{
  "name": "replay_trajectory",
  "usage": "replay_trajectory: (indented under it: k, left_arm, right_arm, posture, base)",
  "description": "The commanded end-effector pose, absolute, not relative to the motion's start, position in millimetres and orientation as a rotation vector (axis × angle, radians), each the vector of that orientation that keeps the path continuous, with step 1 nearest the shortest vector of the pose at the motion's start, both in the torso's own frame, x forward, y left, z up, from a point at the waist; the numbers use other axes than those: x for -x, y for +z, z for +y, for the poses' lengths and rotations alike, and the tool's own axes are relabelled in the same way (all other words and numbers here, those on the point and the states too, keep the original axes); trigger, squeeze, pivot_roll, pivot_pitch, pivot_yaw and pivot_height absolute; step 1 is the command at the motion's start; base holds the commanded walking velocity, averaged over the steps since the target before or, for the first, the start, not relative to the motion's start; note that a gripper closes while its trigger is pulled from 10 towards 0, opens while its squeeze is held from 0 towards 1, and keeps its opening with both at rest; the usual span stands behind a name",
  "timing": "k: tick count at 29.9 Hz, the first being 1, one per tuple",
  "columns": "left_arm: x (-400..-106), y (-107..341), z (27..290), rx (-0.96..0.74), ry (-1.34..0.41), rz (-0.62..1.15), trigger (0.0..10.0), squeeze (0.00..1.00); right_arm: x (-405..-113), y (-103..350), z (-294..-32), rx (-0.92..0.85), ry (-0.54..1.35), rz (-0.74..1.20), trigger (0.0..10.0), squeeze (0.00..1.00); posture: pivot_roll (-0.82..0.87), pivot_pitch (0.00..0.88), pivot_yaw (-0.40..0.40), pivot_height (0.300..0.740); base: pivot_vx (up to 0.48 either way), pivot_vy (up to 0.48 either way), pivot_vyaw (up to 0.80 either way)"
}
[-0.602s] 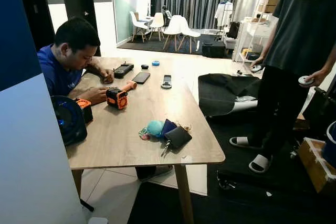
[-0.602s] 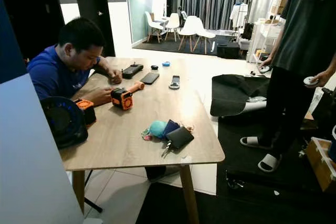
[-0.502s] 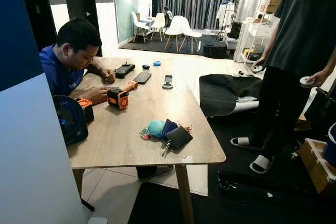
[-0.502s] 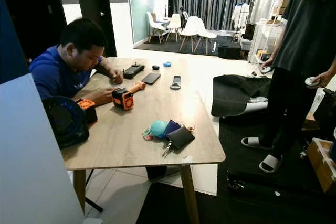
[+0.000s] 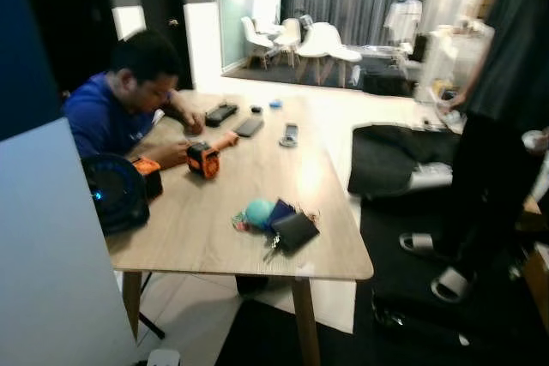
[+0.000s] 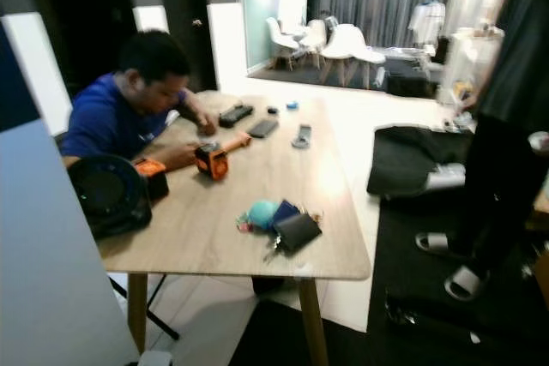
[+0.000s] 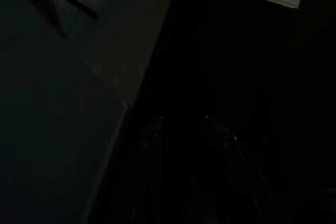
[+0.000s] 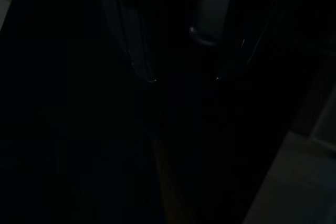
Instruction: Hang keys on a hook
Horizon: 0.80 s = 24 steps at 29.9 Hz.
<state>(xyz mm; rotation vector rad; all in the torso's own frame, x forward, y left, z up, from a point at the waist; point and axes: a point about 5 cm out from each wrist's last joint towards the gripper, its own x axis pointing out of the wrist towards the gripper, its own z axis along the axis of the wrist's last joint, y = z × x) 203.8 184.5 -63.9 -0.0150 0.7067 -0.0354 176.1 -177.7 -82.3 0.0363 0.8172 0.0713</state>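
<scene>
Barely started: keys sit lower middle of frame on the counter, untouched. Both claws hang idle in the dark; can't tell if open. Grabbing and hanging remain.

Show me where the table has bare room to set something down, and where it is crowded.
Bare wood lies between the orange tool and the keys bundle, and along the table's right edge below the remote. The far end and the seated person's side are crowded; the black fan fills the near-left corner.
</scene>
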Motion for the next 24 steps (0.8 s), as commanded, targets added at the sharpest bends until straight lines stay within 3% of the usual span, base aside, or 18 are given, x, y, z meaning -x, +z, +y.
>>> replay_trajectory:
  k: [1, 5, 24]
  left_arm:
    - [-203.6, -65.0, 181.3, 0.005, -0.057, 0.721, 10.0, 0.0]
    - [-203.7, -64.9, 181.4, -0.001, -0.059, 0.722, 10.0, 0.0]
    - [-206.2, -65.0, 179.0, -0.05, -0.112, 0.747, 10.0, 0.0]
  right_arm:
    - [-168.7, -85.7, -179.0, -0.039, 0.067, 0.84, 10.0, 0.0]
    - [-168.2, -85.9, -179.3, -0.039, 0.065, 0.842, 10.0, 0.0]
    - [-165.4, -87.4, -178.8, -0.046, 0.055, 0.851, 10.0, 0.0]
  posture:
    - [0.06, 0.01, 0.003, 0.74]
    - [0.06, 0.011, 0.004, 0.74]
    - [0.06, 0.007, 0.012, 0.74]
  base:
    - [0.0, -0.469, 0.0]
    - [0.0, -0.447, 0.0]
    - [0.0, 0.0, 0.0]
